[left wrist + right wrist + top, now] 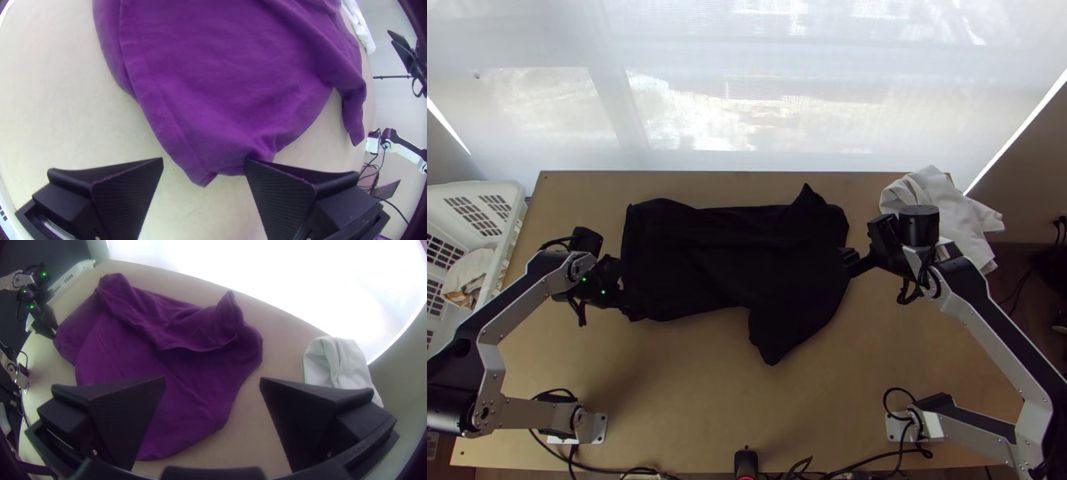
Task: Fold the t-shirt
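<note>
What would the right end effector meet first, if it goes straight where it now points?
Most likely the t-shirt, at the side nearest the right end effector; I cannot tell how much height separates them.

Dark t-shirt [723, 264], rumpled, on table [675, 392]

Passage between t-shirt [707, 264] and table's [691, 384] near edge; left gripper [625, 302], right gripper [851, 260] obstruct shirt's ends.

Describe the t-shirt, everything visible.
The t-shirt is dark, plain, soft-looking cloth, laid crosswise on the table, creased, not neatly folded, its far side rumpled into a peak. One sleeve points toward the near side. A corner shows between the left gripper's open fingers; the right gripper is open at the other end. Contact: can't tell.
</note>
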Robot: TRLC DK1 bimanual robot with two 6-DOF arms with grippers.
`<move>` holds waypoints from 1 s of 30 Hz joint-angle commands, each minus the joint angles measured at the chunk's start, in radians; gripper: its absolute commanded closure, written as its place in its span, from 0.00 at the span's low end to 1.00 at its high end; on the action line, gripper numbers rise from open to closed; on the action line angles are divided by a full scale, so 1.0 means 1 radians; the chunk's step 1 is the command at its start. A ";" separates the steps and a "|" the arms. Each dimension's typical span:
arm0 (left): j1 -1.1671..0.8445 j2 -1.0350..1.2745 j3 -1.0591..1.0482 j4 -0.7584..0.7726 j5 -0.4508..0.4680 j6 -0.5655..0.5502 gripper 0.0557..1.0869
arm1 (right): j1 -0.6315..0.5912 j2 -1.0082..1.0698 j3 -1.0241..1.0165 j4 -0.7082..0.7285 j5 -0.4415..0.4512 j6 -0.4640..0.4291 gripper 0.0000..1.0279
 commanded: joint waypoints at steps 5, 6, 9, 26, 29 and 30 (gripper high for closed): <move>-0.020 0.020 0.017 0.051 0.047 -0.042 0.53 | 0.001 -0.014 -0.008 -0.007 0.000 -0.007 0.04; -0.018 0.020 0.019 0.052 0.052 -0.042 0.61 | 0.001 -0.015 -0.008 -0.009 0.000 -0.007 0.04; -0.012 0.020 0.025 0.057 0.060 -0.044 0.85 | 0.004 -0.020 -0.008 -0.018 -0.002 -0.007 0.04; 0.000 0.000 0.124 0.049 0.058 -0.085 0.97 | 0.380 -0.113 -0.134 -0.162 -0.003 -0.039 0.04; 0.000 0.002 0.129 0.049 0.058 -0.093 0.97 | 0.472 -0.098 -0.134 -0.161 -0.003 -0.046 0.04; 0.000 0.000 0.130 0.049 0.058 -0.096 0.97 | 0.500 -0.090 -0.135 -0.161 -0.003 -0.047 0.04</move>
